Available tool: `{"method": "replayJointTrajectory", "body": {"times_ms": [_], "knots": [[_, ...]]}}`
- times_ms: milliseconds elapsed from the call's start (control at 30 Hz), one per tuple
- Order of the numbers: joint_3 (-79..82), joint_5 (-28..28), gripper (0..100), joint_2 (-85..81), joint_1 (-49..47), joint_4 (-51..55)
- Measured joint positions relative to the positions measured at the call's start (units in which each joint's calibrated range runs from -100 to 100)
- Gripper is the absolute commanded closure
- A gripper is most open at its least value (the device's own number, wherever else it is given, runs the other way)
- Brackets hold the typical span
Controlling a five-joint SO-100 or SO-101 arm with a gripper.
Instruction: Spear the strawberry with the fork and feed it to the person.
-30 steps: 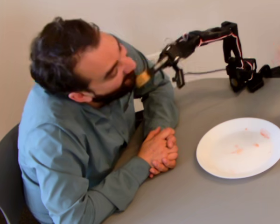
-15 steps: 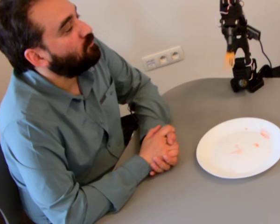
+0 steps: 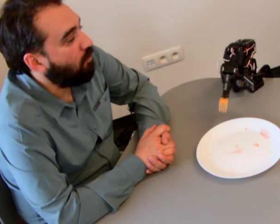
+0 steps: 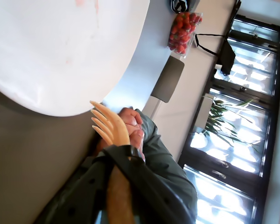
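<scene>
The yellow-orange fork (image 3: 223, 104) hangs tines down from the black robot arm (image 3: 240, 63), above the grey table just beyond the far-left rim of the white plate (image 3: 210, 163). Its tines are bare. In the wrist view the fork (image 4: 109, 126) sits past the plate's edge (image 4: 60, 60) and points up-left toward its rim, the person's clasped hands (image 4: 133, 122) behind it. The plate holds only faint pink smears; no strawberry shows on it. The person (image 3: 60, 116) sits at the left, hands (image 3: 156, 147) folded on the table edge, mouth closed. The gripper's jaws are closed on the fork's handle.
The round grey table (image 3: 200, 200) carries the plate. A clear box of strawberries (image 4: 184, 28) stands on a far surface in the wrist view. A wall socket (image 3: 163, 58) is behind the table. Windows and a plant (image 4: 224, 107) are in the background.
</scene>
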Motion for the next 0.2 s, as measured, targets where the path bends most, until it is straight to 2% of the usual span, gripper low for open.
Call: {"method": "replayJointTrajectory", "body": {"times_ms": [100, 200], "knots": [[1.36, -2.71, 99, -0.76, -5.12, 2.75], [2.08, -2.66, 99, -1.26, -5.2, 0.69]]}}
